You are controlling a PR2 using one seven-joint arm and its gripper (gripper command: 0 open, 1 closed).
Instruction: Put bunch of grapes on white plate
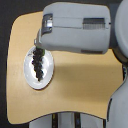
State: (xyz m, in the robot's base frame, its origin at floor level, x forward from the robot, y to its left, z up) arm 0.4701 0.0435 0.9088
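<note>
The white plate (31,79) rests on the wooden table toward the exterior view's left. On it lies the bunch of grapes (38,63), a dark elongated cluster with its green stem end pointing up toward the arm. My gripper (38,42) hangs right above the stem end at the plate's upper rim. Its fingers are small and blurred, so whether they still clasp the stem is unclear.
The light wooden table (80,80) has rounded corners and a dark floor around it. The robot's bulky grey arm (75,27) spans the upper part of the view, and its body (120,100) fills the exterior view's right edge.
</note>
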